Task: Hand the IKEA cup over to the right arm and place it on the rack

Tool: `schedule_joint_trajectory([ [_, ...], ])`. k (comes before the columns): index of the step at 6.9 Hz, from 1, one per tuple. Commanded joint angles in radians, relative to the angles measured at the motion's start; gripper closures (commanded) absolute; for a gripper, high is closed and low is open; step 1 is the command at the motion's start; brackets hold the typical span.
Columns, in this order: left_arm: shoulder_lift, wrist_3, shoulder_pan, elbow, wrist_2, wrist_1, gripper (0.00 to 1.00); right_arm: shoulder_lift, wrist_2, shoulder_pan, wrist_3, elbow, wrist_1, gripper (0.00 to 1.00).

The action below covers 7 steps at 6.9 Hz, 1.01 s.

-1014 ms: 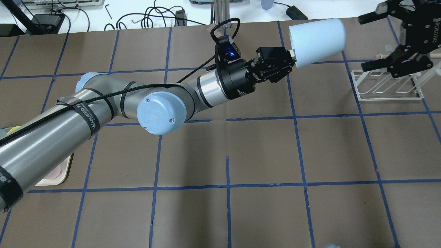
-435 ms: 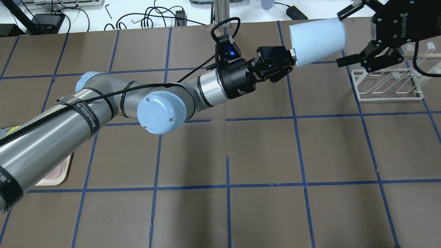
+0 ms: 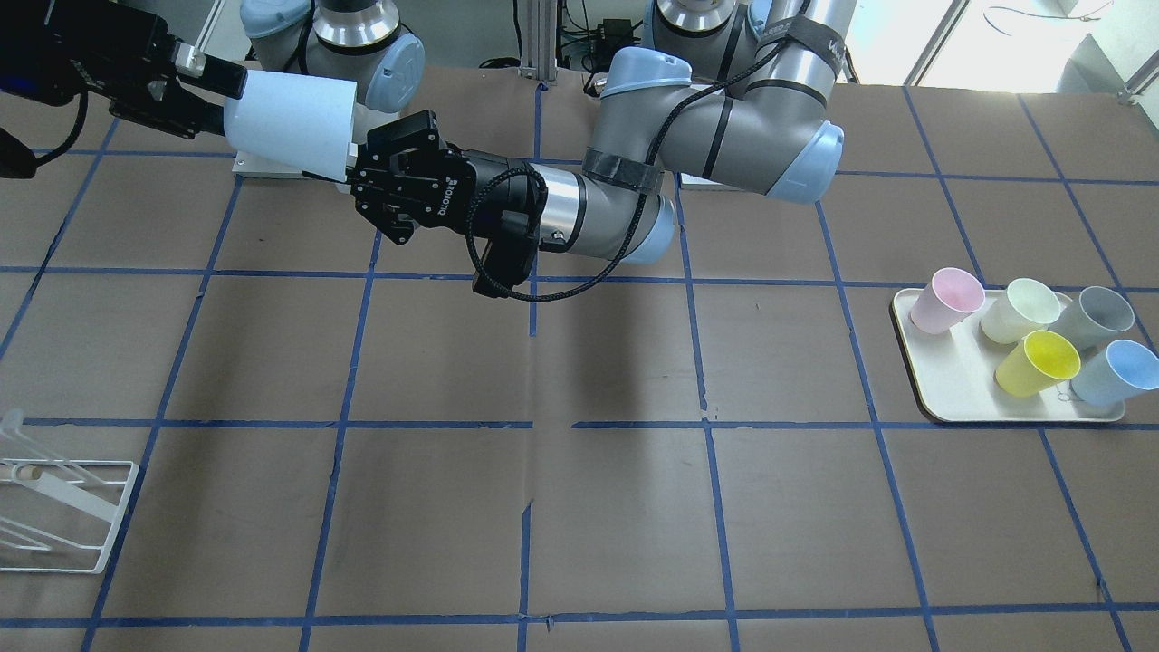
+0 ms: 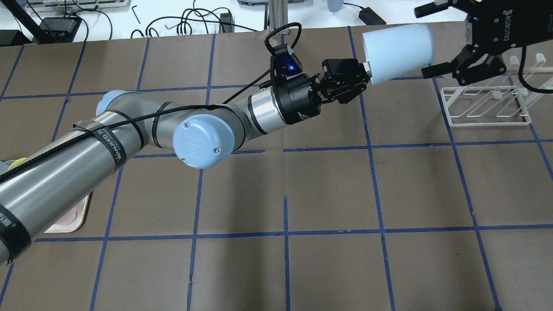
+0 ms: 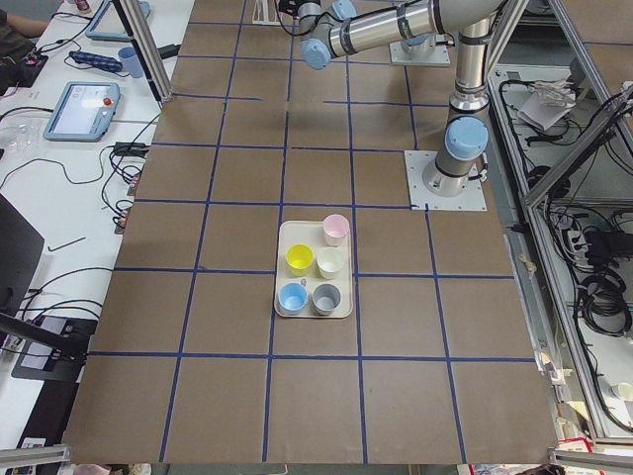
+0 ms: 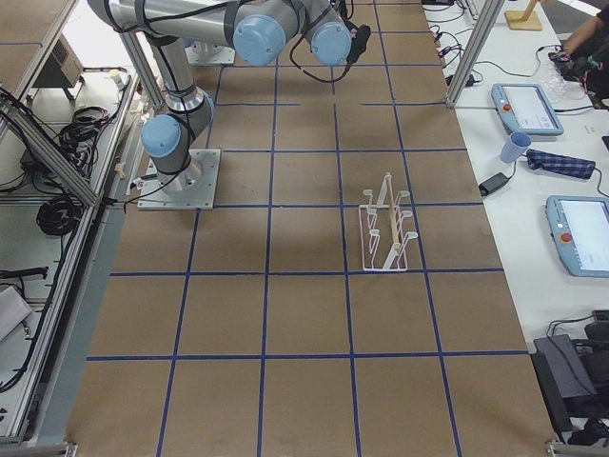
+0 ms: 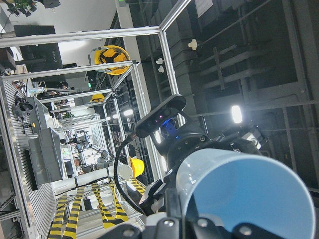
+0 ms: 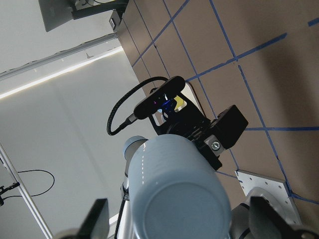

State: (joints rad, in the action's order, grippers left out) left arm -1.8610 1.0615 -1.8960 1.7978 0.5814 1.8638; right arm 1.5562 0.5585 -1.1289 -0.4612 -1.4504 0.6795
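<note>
The IKEA cup [image 4: 397,49], a pale sky-blue tumbler, lies on its side in the air over the far right of the table. My left gripper [image 4: 367,71] is shut on its rim, and the closed base points toward my right arm. My right gripper [image 4: 430,41] is open, with one finger on each side of the cup's base and gaps still showing. In the right wrist view the cup's base [image 8: 174,196] lies between the spread fingers [image 8: 97,219]. The front view shows the cup [image 3: 290,122] between both grippers. The white wire rack [image 4: 488,108] stands just below the right gripper.
A cream tray [image 3: 951,398] on the robot's left side holds pink, cream, grey, yellow and blue cups. The rack also shows in the front view [image 3: 54,516] and the right side view [image 6: 385,228]. Cables and gear lie beyond the table's far edge.
My right gripper has moved left from over the rack to the cup, and its open fingers now straddle the cup's base. The left arm and cup have stayed put.
</note>
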Motion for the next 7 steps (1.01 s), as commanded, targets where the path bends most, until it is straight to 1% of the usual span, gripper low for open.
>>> schedule_joint_trajectory([
  [1, -0.003, 0.0, 0.0, 0.0, 0.0, 0.0, 1.0, -0.002, 0.006, 0.0, -0.002, -0.002, 0.011, 0.05],
  [4, -0.001, 0.0, 0.0, 0.0, -0.005, -0.002, 1.0, -0.004, 0.007, 0.0, -0.004, 0.002, 0.012, 0.26],
  [5, -0.001, 0.0, 0.0, -0.002, -0.006, -0.002, 1.0, -0.004, 0.009, 0.0, -0.004, 0.002, 0.012, 0.37],
  [6, -0.001, -0.002, 0.0, -0.003, -0.011, 0.0, 1.0, -0.004, 0.009, 0.0, -0.004, 0.004, 0.011, 0.39],
  [7, 0.0, -0.005, 0.0, -0.003, -0.011, 0.002, 0.53, -0.004, 0.009, 0.0, -0.004, 0.004, 0.011, 0.44],
])
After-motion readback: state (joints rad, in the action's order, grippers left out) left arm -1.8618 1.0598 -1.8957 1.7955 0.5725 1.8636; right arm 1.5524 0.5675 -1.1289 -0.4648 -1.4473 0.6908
